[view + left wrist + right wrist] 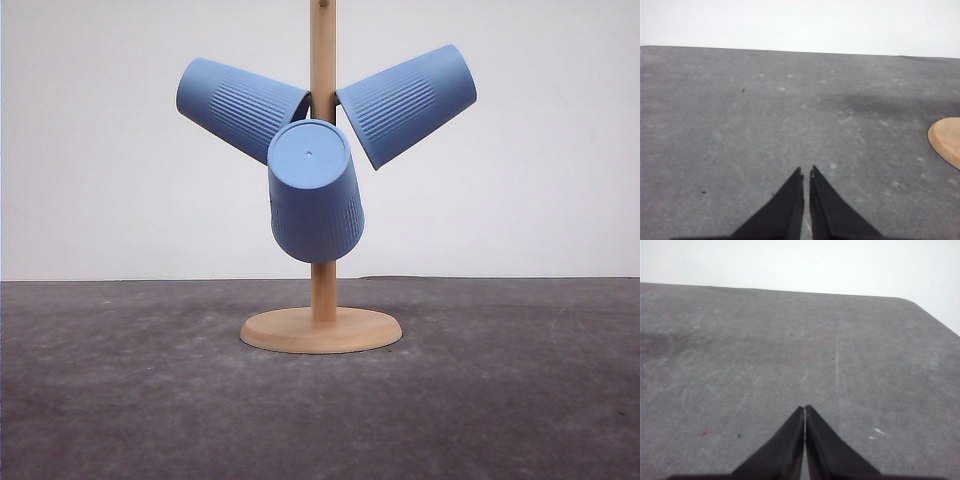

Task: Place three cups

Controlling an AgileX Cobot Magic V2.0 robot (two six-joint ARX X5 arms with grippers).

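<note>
Cups hang three to a wooden peg stand (pixel 322 300) at the middle of the dark grey table (pixel 120 400), front view. Left cup (pixel 238 105): long axis tilted, flat closed bottom pointing up and to the left, open mouth down and to the right, against the post. Centre cup (pixel 315 195): long axis pointing toward the camera and tilted upward, its round flat bottom facing the viewer with a small mark at its middle, and its wider mouth end lower, hiding part of the post. Right cup (pixel 408 103): mirror of the left, bottom up and to the right, mouth against the post. All three are matte blue, tapered, handleless, with fine vertical ribbing along the walls. The stand is pale, smooth wood: a slim upright post rising from a flat round base that rests on the table; the pegs are hidden inside the cups. The table surface is dull, mottled and lightly scratched, against a plain white backdrop. Left gripper (pixel 806 172), left wrist view: black tapering fingers closed to a hairline gap, holding nothing, over bare table with the edge of the stand's base nearby. Right gripper (pixel 805 408), right wrist view: fingers pressed together, empty, above the table near a rounded corner.
</note>
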